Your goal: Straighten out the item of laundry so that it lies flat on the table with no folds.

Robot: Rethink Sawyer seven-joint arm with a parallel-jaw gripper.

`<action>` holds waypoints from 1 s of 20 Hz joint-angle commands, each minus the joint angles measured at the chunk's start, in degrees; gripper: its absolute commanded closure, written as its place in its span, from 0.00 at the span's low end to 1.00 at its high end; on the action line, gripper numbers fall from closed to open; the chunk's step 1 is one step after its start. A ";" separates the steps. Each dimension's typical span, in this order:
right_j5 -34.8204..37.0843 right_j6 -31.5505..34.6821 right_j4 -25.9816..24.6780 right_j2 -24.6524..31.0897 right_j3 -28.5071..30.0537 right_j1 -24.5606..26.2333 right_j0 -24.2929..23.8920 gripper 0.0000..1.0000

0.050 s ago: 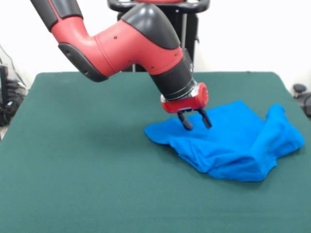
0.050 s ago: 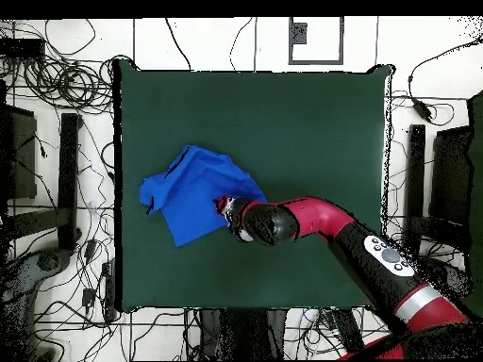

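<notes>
The blue T-shirt (image 1: pixel 233 145) lies rumpled on the green table (image 1: pixel 87 160), toward the right side of the front view and toward the left side of the overhead view (image 2: pixel 196 193), well inside the tabletop's edges. From the front it shows as a crumpled heap: a flatter flap reaches out to the left, a thick folded roll runs along the near edge, and a raised bunch stands at the far right end. What lies under those folds is hidden, and neither sleeves nor a neck opening can be made out with any certainty. From above, the same cloth reads as a roughly four-cornered patch with a small lobe at its left corner, and the height of the folds is lost; the edge nearest the arm is covered by the wrist. The gripper (image 1: pixel 195 121) hangs over the shirt's left portion in the front view, its two dark fingers (image 1: pixel 186 122) parted with a clear gap between them and nothing held; whether the tips touch the fabric or hover just above it cannot be told. In the overhead view the gripper (image 2: pixel 227 205) is mostly hidden beneath the red and black arm (image 2: pixel 311 219), so the fingers cannot be seen there. The overhead view alone shows the whole tabletop (image 2: pixel 283 113), with cables (image 2: pixel 66 80) strewn on the floor around it.
</notes>
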 commanded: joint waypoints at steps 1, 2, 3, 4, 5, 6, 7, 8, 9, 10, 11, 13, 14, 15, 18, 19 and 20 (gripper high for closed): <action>13.53 -28.04 -11.68 -9.09 -12.91 -2.62 -3.14 0.00; 13.76 -28.11 -11.65 -9.07 -12.86 -2.89 -3.06 0.00; 14.01 -27.97 -11.55 -9.20 -12.81 -3.16 -2.85 0.00; 14.17 -27.85 -11.49 -9.25 -12.81 -3.47 -2.65 0.00; 14.33 -27.72 -11.43 -9.31 -12.80 -3.78 -2.45 0.00; 14.78 -27.77 -11.22 -9.30 -12.81 -4.01 -2.39 0.00; 14.92 -27.81 -11.24 -9.24 -12.73 -4.26 -2.40 0.00; 15.06 -27.86 -11.27 -9.18 -12.65 -4.50 -2.42 0.00; 15.47 -28.03 -11.16 -9.03 -12.70 -4.53 -2.55 0.00; 15.81 -28.23 -11.13 -8.88 -12.74 -4.59 -2.66 0.00; 16.06 -28.44 -11.17 -8.73 -12.77 -4.59 -2.76 0.00; 16.18 -28.40 -11.32 -8.48 -12.78 -4.53 -2.96 0.00; 16.28 -28.44 -11.34 -8.42 -12.81 -4.44 -3.04 0.00; 16.16 -28.45 -11.43 -8.36 -12.80 -4.36 -3.09 0.00; 15.76 -27.90 -11.62 -8.49 -12.64 -4.27 -3.05 0.00; 15.54 -27.63 -11.75 -8.54 -12.51 -4.33 -3.03 0.00; 15.32 -27.36 -11.85 -8.58 -12.39 -4.29 -3.03 0.00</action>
